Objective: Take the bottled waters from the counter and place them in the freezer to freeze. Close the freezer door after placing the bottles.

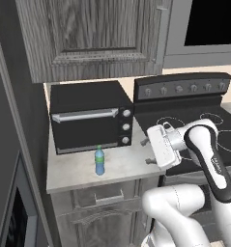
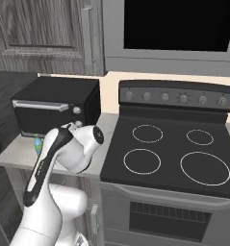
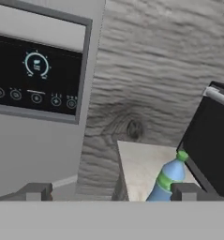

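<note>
The gripper (image 1: 147, 151) sits nearest, hanging above the counter (image 1: 78, 172) with its jaws spread wide and nothing between them. In the hand view the two finger tips (image 3: 34, 191) stand far apart at the bottom, and the blue bottle (image 3: 167, 182) rises just beside the right-hand tip, not touching it as far as I can tell.

In the left base view that bottle (image 1: 100, 161) stands upright near the front of the counter, just in front of the toaster oven (image 1: 90, 117) and left of the gripper. It's translucent blue with a green cap and a green band around the body — no lettering I can read on it. From the right base view only a sliver of the bottle (image 2: 38, 144) peeks out beside the arm.

Further back in the hand view is the freezer door (image 3: 33, 140), grey, with a black dispenser panel (image 3: 36, 77) carrying a round teal dial icon and a row of small circular symbols — too small to read. The stovetop (image 2: 174, 153) lies to the right, with wood-grain cabinets (image 1: 93, 34) above.
</note>
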You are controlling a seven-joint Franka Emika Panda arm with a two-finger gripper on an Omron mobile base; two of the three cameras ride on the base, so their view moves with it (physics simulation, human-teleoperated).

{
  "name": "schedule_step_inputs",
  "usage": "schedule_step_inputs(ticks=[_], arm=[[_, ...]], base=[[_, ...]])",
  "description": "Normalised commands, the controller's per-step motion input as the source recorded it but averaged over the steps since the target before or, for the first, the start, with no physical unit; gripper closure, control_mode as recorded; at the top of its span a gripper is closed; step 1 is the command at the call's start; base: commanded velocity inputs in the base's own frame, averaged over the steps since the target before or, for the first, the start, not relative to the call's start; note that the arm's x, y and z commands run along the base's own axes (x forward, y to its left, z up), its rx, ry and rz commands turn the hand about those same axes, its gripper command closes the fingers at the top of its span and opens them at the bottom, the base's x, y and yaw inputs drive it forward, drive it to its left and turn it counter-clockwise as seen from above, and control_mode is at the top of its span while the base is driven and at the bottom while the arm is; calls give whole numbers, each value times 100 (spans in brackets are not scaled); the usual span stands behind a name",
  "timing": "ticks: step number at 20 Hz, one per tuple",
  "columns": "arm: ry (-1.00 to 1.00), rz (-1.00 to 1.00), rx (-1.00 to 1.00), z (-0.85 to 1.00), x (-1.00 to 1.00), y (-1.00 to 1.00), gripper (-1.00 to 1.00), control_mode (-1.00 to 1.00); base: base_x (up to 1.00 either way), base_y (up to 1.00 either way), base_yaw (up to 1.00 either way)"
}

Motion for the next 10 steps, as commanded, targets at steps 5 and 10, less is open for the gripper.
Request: schedule_step_inputs(ticks=[5,10], arm=[[1,16,15,-10,13,5,-100,-100],[7,6,11,-18,37,22,-100,-100]], base=[[0,0,0],[0,0,0]])
